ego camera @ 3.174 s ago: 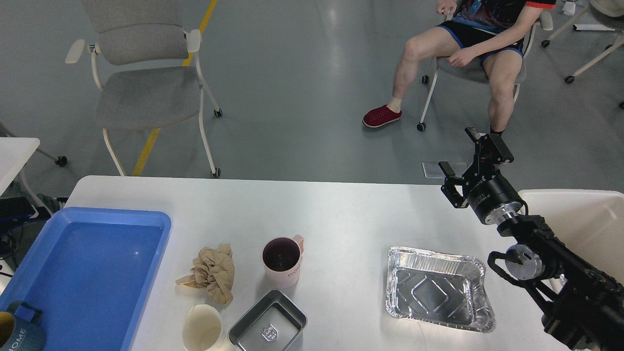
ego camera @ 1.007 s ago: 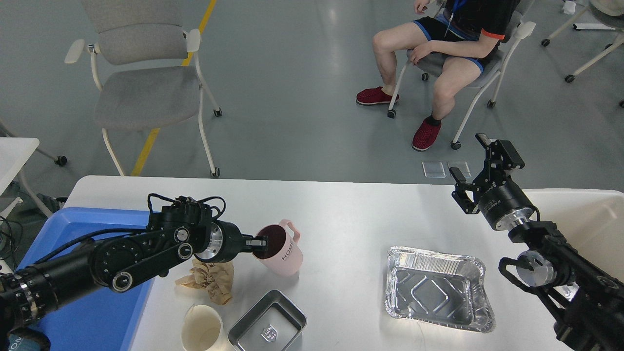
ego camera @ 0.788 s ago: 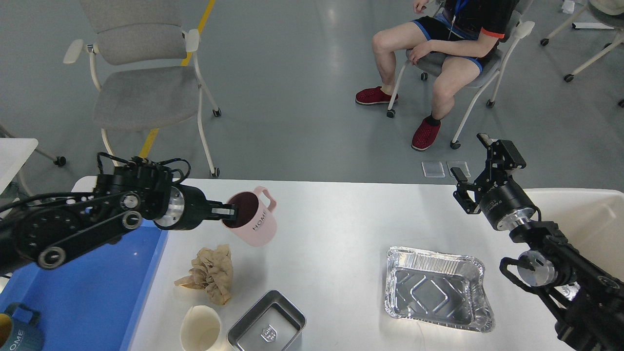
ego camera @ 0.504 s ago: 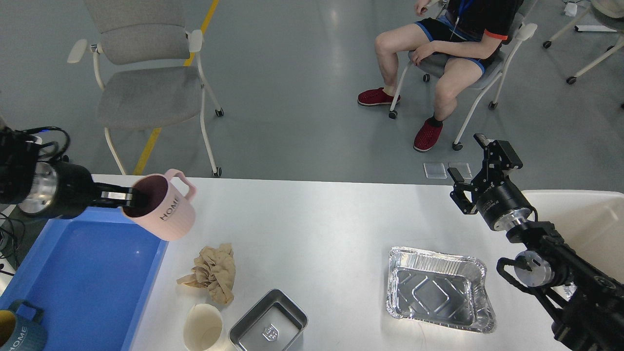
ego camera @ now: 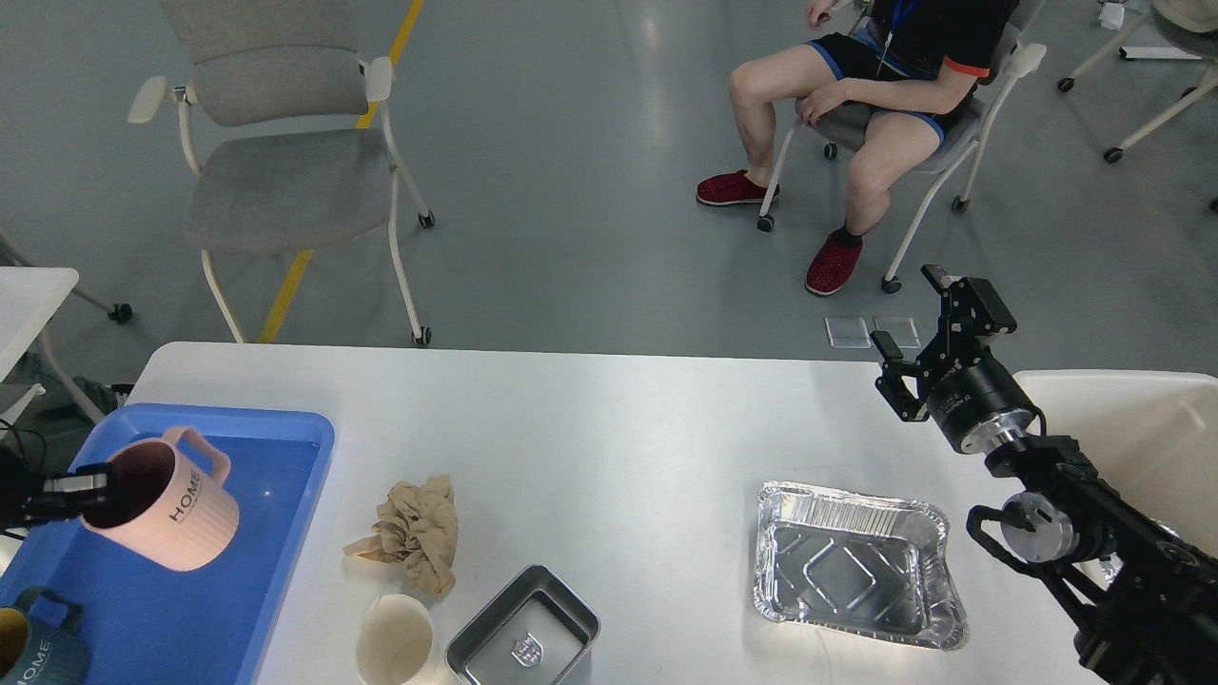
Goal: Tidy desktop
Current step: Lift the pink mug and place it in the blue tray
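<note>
The desktop [ego camera: 609, 419] is a wide white tabletop. My left gripper [ego camera: 84, 487] comes in at the left edge, shut on the rim of a pink mug [ego camera: 162, 504] marked HOME, held tilted over the blue tray [ego camera: 228, 580]. A dark blue mug [ego camera: 33, 647] sits in the tray's near left corner. On the desktop lie a crumpled brown paper [ego camera: 411, 533], a paper cup [ego camera: 395, 639], a small steel tray [ego camera: 523, 633] and a foil tray [ego camera: 856, 576]. My right gripper [ego camera: 912, 322] is open and empty above the desktop's far right edge.
A white bin [ego camera: 1142, 428] stands at the right beside my right arm. A grey chair [ego camera: 276, 162] stands beyond the desktop's far edge. A seated person [ego camera: 856, 86] is at the back right. A small white side table [ego camera: 29, 295] is at the far left.
My left gripper has carried the pink mug left, from the desktop beside the crumpled paper to over the tray. My right gripper has barely moved.
</note>
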Robot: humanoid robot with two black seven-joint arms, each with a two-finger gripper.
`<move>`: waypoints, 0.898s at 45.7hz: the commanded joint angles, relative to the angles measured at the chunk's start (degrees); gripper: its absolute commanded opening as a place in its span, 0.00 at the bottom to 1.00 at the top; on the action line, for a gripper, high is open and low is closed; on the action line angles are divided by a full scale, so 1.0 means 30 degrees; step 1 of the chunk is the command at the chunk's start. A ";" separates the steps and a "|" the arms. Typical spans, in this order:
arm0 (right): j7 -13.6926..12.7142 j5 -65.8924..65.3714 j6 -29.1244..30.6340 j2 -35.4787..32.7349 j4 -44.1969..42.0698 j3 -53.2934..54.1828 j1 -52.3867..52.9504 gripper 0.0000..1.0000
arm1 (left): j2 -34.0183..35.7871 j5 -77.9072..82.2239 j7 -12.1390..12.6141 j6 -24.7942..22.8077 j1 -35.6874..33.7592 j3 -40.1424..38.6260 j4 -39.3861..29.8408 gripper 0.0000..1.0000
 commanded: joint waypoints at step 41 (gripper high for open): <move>0.0008 -0.0030 0.0029 0.0099 -0.0098 0.0002 0.0034 1.00 | -0.1798 -0.0830 0.0028 0.4685 0.6246 -0.0688 0.1701 0.79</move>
